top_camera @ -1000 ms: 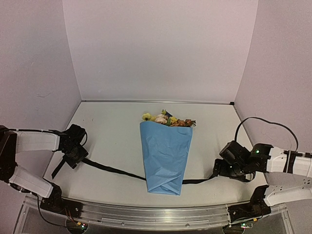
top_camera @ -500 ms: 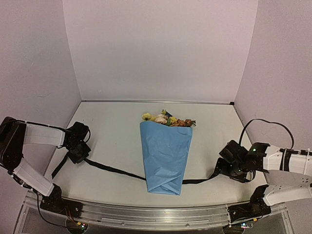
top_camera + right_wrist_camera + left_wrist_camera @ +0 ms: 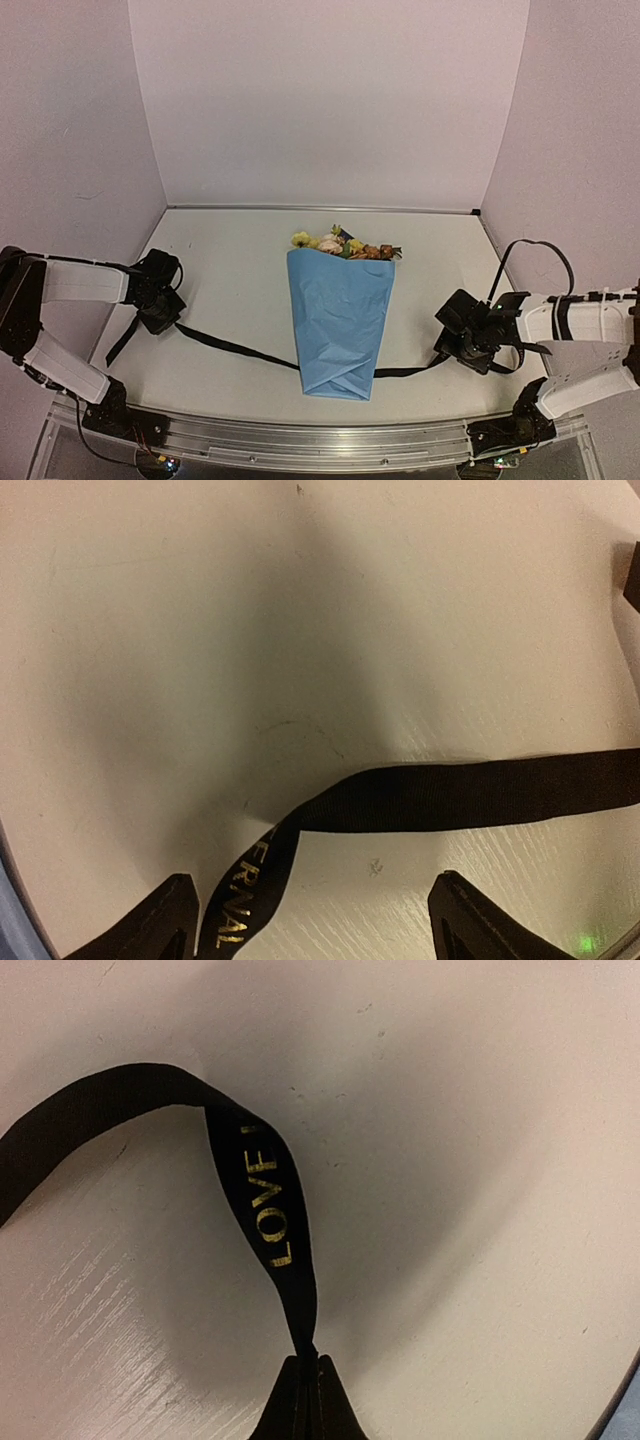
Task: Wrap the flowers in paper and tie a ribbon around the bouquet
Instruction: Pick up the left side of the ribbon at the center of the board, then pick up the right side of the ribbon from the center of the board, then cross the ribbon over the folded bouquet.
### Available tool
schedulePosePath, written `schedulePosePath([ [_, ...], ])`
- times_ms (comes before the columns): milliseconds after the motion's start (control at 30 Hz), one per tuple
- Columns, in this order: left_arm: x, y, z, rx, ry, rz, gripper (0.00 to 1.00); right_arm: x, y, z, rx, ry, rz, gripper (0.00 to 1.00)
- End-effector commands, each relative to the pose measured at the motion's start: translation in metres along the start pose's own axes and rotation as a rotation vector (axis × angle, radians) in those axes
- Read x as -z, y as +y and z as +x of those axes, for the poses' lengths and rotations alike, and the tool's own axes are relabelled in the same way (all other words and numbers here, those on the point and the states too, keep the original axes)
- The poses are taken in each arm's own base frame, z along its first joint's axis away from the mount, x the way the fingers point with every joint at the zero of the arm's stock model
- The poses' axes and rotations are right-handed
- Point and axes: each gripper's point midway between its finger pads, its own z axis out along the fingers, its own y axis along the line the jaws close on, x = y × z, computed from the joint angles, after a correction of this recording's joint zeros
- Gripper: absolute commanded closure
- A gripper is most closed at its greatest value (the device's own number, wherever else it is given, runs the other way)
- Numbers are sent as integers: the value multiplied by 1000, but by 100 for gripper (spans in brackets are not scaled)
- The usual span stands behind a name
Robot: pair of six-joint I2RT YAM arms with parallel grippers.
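As seen from above, flat at the centre of the tabletop (image 3: 230,260): the bouquet (image 3: 340,320), flowers (image 3: 345,244) toward 12 o'clock, narrow end toward 6. Beneath that narrow end, from 9 to 3 o'clock: the ribbon (image 3: 230,347). At 9, left gripper (image 3: 308,1405), jaws clenched on ribbon. At 3, right gripper (image 3: 310,920), jaws spread, ribbon slack between them.

An off-white bench (image 3: 230,290) is seen across the middle of the top view, boxed in by plain lilac walls (image 3: 330,100) at the back and both sides. A silver metal rail (image 3: 320,440) is run along the bottom edge. Up close, the bench is marked with tiny dark specks (image 3: 366,1007) and faint scratches (image 3: 300,725).
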Motion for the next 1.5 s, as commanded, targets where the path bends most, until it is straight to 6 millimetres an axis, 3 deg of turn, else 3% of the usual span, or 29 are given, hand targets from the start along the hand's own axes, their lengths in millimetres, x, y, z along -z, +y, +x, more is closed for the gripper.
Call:
schedulePosePath([
  [0,9,-6,-10,-2,-46,41,100,-7,6,-14,-60,-66,-17,27],
  [200,9,-9,-11,-10,-49,53,100,-22,17,-1,-106,19,-46,44],
  [367,9,-9,-13,-12,-55,48,100,-30,6,3,-149,18,-5,52],
  [467,10,-12,-15,-15,-64,54,100,-33,2,-1,-144,8,10,70],
  [567,10,-19,-18,-38,-63,64,100,-34,6,-9,-139,24,5,98],
  [600,9,-22,-19,-42,-62,63,100,-34,8,-14,-141,32,1,100],
  [833,7,-40,-35,-25,-88,100,100,-30,29,-53,-157,37,-49,100],
  [1033,5,-59,-53,3,-109,129,100,-26,62,-80,-152,62,-118,100],
  [1300,1,-69,-63,49,-111,153,100,-28,84,-100,-114,65,-140,100],
  [1467,32,-102,-72,-14,-165,315,100,-26,99,-94,-88,131,-188,100],
])
